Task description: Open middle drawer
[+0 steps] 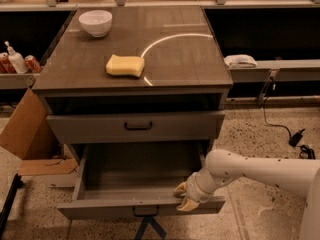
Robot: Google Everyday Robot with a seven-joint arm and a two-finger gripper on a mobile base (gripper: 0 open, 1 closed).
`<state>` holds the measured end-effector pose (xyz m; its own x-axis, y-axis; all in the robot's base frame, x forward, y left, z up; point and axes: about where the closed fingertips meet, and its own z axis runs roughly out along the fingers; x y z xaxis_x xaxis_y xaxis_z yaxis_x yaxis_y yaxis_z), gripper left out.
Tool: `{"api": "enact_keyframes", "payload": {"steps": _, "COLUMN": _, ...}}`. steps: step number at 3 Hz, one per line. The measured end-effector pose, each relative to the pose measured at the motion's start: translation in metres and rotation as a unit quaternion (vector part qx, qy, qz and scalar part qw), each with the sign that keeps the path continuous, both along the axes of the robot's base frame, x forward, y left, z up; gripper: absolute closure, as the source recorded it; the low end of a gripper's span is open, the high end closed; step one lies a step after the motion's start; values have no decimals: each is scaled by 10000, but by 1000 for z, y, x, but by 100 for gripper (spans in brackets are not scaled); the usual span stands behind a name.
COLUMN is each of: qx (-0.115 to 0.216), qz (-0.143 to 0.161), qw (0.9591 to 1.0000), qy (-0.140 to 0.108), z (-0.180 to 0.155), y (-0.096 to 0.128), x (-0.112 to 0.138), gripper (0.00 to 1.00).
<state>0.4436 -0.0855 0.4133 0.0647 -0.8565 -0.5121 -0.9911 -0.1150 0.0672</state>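
Observation:
The middle drawer (100, 208) is a grey-brown drawer with a small black bar handle (145, 212), low in the cabinet. It stands pulled far out, and its inside shows nothing in it. My gripper (184, 197) is at the right end of the drawer's front panel, on its top edge. One tan finger (180, 188) is inside the drawer and the other outside, opening around the panel. My white arm (260, 171) reaches in from the right.
The upper drawer (135, 127) with a black handle is closed. On the cabinet top (185, 59) lie a yellow sponge (125, 65) and a white bowl (95, 22). A cardboard box (27, 134) stands at the left. Cables (295, 134) lie on the floor at the right.

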Motion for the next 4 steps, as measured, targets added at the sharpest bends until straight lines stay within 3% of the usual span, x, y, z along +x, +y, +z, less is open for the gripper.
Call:
{"api": "enact_keyframes", "payload": {"steps": 2, "qx": 43, "qz": 58, "qw": 10000, "qy": -27, "z": 3, "y": 0, "x": 1, "gripper": 28}}
{"api": "enact_keyframes", "payload": {"steps": 3, "qx": -25, "qz": 129, "qw": 9997, "qy": -215, "z": 21, "y": -5, "x": 8, "gripper": 5}}
{"api": "enact_keyframes", "payload": {"steps": 4, "qx": -112, "qz": 197, "qw": 9987, "qy": -455, "z": 53, "y": -19, "x": 19, "gripper": 0}}
